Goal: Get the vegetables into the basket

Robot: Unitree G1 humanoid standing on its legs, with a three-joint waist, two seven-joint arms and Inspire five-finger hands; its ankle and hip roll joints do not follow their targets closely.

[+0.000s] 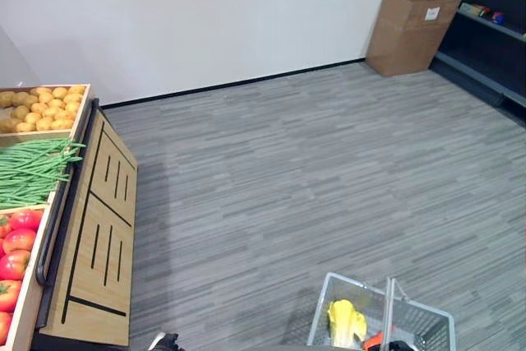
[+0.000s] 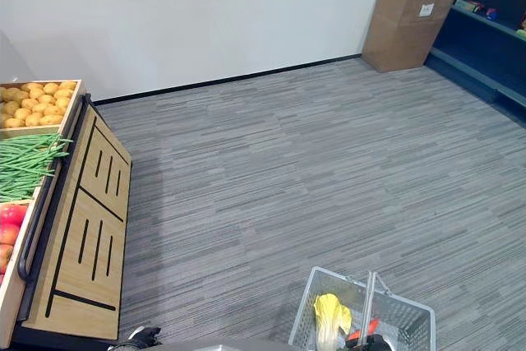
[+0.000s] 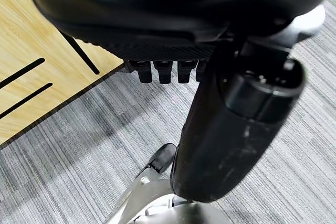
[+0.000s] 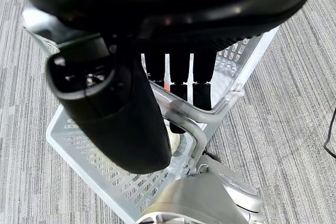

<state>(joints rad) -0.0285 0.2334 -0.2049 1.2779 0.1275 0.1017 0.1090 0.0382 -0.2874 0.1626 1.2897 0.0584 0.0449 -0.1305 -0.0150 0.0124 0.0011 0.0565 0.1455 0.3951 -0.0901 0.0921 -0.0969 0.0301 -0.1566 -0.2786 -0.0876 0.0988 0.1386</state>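
A grey wire basket (image 1: 327, 292) hangs low on my right, over the grey floor. Inside it lie a yellow-green leafy vegetable (image 1: 345, 322) and something orange-red (image 1: 374, 340). In the right wrist view my right hand (image 4: 178, 77) has its fingers curled round the basket's handle (image 4: 191, 124). On my left stands a wooden produce stand (image 1: 99, 228) with potatoes (image 1: 45, 104), green beans (image 1: 33, 170) and tomatoes (image 1: 16, 244). My left hand (image 3: 168, 72) hangs beside the stand's wood panel (image 3: 31, 77), fingers relaxed and holding nothing.
A cardboard box (image 1: 411, 30) stands against the far wall at the right, next to dark shelves (image 1: 493, 39). Grey striped floor stretches wide between the stand and the shelves.
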